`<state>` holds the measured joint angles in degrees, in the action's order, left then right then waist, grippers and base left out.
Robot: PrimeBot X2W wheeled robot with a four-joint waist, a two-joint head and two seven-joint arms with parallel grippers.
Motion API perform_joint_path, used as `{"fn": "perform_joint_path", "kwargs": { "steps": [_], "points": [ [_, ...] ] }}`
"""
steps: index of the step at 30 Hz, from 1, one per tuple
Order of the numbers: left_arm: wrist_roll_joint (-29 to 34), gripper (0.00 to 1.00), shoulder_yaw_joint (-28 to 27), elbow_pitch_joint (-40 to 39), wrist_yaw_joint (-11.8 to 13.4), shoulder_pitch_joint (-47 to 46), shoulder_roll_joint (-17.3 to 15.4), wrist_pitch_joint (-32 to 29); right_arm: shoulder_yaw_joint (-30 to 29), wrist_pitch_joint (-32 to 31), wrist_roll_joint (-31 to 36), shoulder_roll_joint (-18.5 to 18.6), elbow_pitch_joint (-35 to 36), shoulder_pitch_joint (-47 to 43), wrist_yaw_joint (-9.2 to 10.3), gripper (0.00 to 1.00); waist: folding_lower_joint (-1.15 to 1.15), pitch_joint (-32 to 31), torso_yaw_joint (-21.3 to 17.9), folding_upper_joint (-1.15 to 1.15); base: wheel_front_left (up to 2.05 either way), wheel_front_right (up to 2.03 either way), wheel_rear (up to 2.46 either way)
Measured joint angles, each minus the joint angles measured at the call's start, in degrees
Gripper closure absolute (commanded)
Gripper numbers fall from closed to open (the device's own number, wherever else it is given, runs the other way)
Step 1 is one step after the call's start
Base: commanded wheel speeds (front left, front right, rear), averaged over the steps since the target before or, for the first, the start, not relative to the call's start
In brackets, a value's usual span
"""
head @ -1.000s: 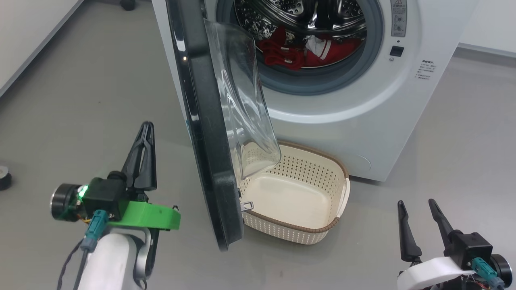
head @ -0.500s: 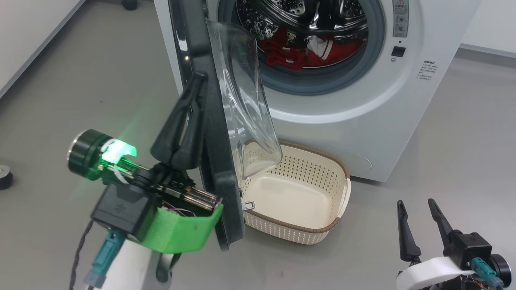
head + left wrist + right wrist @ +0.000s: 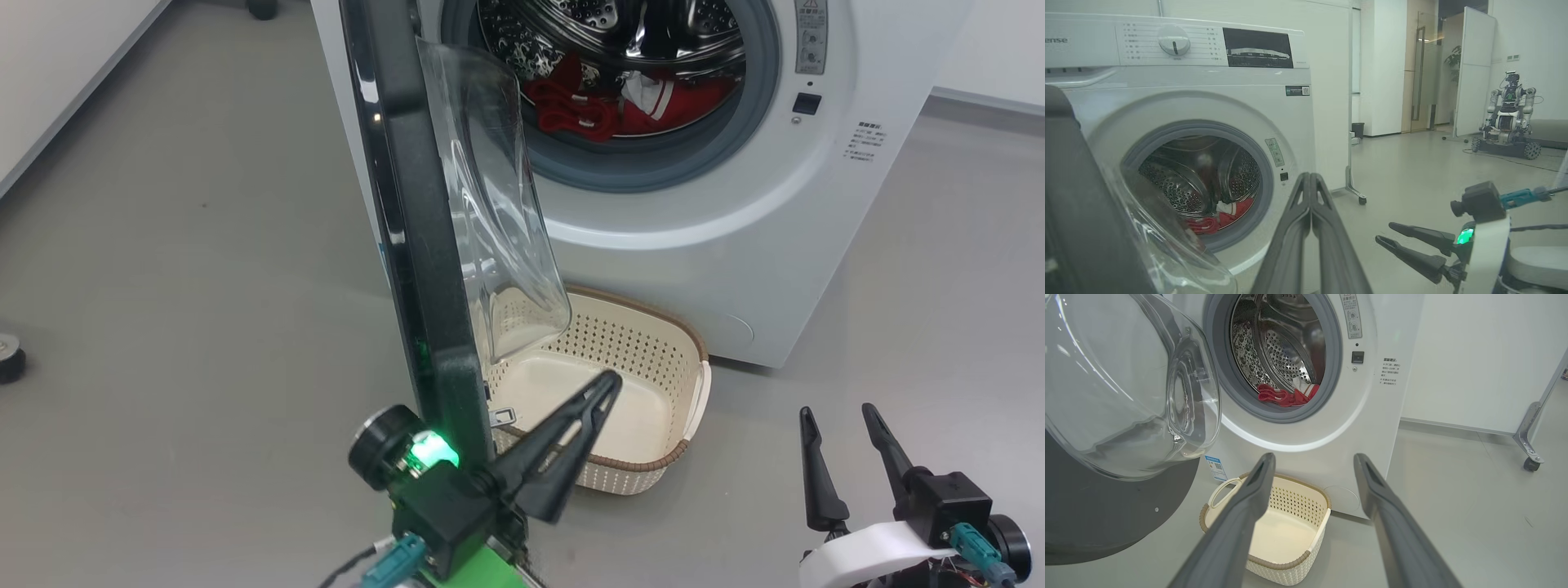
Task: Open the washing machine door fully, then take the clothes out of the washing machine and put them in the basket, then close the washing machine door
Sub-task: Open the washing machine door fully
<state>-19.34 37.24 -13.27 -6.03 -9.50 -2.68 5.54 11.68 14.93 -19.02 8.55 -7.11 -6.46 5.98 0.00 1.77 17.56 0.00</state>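
Observation:
The washing machine (image 3: 718, 237) stands with its door (image 3: 408, 245) swung about halfway out, edge-on to the head view, glass bowl (image 3: 498, 212) facing the drum. Red clothes (image 3: 629, 106) lie in the drum, also seen in the wrist views: clothes (image 3: 1220, 216), clothes (image 3: 1284, 396). The cream basket (image 3: 653, 467) sits empty on the floor below the opening. My left gripper (image 3: 611, 381) is shut on nothing, just past the door's lower edge, its fingers slanting over the basket's near rim. My right gripper (image 3: 837, 412) is open and empty at lower right, right of the basket.
Grey floor lies on both sides of the machine. A white wall panel on a castor leg (image 3: 1529, 457) stands to the machine's right. Another wheeled robot (image 3: 1506, 118) is far off across the room. A small dark round object (image 3: 8, 355) lies at the left edge.
My left gripper, shut throughout, rose against the door's outer rim from its left, then dropped to the door's lower edge, fingers now over the basket. Door and right gripper look unmoved.

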Motion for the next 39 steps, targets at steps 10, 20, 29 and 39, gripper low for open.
{"fn": "perform_joint_path", "kwargs": {
  "steps": [10, 20, 29, 39],
  "points": [
    [-0.7, 1.00, 4.0, 3.7, -0.3, 2.8, -1.8, -6.3, -0.2, 0.0, 0.2, 0.0, 0.0, 0.0, -0.37, 0.00, 0.00, 0.4, -0.2, 0.00, 0.00, 0.00, 0.00],
    [0.7, 1.00, 0.3, 7.5, 2.2, 3.4, -2.4, -7.5, -0.6, 0.0, 0.6, -0.5, -0.2, 0.0, -0.64, 0.00, 0.00, 0.4, -0.8, 0.00, 0.00, 0.00, 0.00],
    [1.1, 1.00, -1.7, 10.9, 4.2, 3.6, -2.4, -7.6, -1.0, 0.0, 1.0, -0.5, -0.2, 0.0, -0.87, 0.00, 0.00, 0.7, -1.1, 0.00, 0.00, 0.00, 0.00],
    [1.3, 1.00, -3.7, 13.4, 5.7, 3.6, -2.7, -7.4, -1.2, 0.0, 1.0, -0.9, -0.2, 0.0, -0.90, 0.00, 0.00, 1.2, -1.4, 0.00, 0.00, 0.00, 0.00]
  ]
}}
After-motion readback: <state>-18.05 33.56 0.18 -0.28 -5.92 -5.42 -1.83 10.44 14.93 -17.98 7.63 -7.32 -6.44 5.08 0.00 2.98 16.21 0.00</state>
